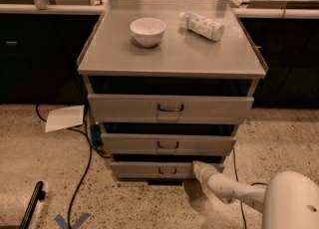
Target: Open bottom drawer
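The bottom drawer (149,170) is the lowest and narrowest of three grey drawer fronts on the cabinet, with a small dark loop handle (167,171) at its centre. It looks shut or nearly shut. My gripper (198,168) is at the end of the white arm that comes in from the lower right. Its tip rests against the drawer front just right of the handle.
A white bowl (147,31) and a lying plastic bottle (201,25) are on the cabinet top (169,54). A sheet of paper (65,118) and a black cable (84,163) lie on the speckled floor at left. Dark counters stand behind.
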You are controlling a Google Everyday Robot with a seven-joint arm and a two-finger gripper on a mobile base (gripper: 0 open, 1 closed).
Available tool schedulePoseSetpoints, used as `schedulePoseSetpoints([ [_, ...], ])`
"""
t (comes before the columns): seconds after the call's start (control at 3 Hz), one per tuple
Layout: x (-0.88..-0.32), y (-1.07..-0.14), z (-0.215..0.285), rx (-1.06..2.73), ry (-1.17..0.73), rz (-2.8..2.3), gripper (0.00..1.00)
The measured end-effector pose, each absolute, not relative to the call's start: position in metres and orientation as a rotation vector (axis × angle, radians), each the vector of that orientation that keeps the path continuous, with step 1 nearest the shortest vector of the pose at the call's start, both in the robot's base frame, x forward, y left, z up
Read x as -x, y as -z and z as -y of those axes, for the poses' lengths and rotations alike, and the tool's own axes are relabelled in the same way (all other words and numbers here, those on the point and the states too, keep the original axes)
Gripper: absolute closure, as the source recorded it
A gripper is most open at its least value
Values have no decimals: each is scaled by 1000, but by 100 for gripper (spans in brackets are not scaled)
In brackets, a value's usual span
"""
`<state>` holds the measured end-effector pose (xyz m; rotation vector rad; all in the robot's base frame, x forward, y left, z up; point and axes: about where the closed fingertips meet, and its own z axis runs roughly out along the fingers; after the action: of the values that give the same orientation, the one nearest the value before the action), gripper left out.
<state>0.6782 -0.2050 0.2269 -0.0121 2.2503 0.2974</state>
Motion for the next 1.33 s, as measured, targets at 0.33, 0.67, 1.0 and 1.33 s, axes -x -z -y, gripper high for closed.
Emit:
schedulePoseSetpoints([
  [0.33, -695, -217, 210, 27, -267, -2245, 100],
  [0.67, -709, -207, 213, 34, -239, -2253, 100],
  [1.0, -720, -193, 217, 28, -197, -2274, 100],
  [1.33, -720, -191, 215, 29, -195, -2284, 100],
])
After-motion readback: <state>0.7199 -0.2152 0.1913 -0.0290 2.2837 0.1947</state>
